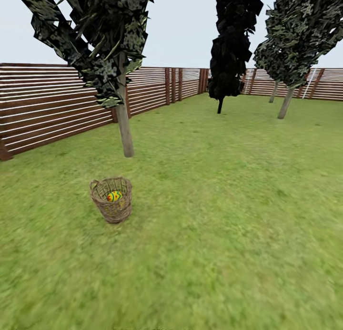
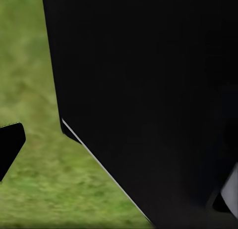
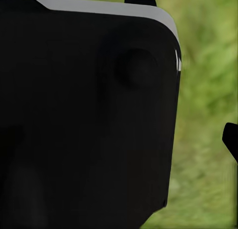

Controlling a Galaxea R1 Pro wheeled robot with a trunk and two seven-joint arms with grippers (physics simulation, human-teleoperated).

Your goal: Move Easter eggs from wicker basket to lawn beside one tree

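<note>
The wicker basket stands upright on the lawn, left of the middle in the head view. One yellow Easter egg with blue and red marks shows inside it; any others are hidden by the rim and weave. A short way beyond the basket rises the tree, with a pale trunk and a dark canopy. In the wrist views, my left gripper and right gripper hang over grass beside my black body. Each shows one dark fingertip far out at the picture's edge, holding nothing.
A brown slat fence runs along the left and the back. A slim all-black tree stands at the back middle, and two more pale-trunked trees at the back right. Open grass stretches to the right of the basket.
</note>
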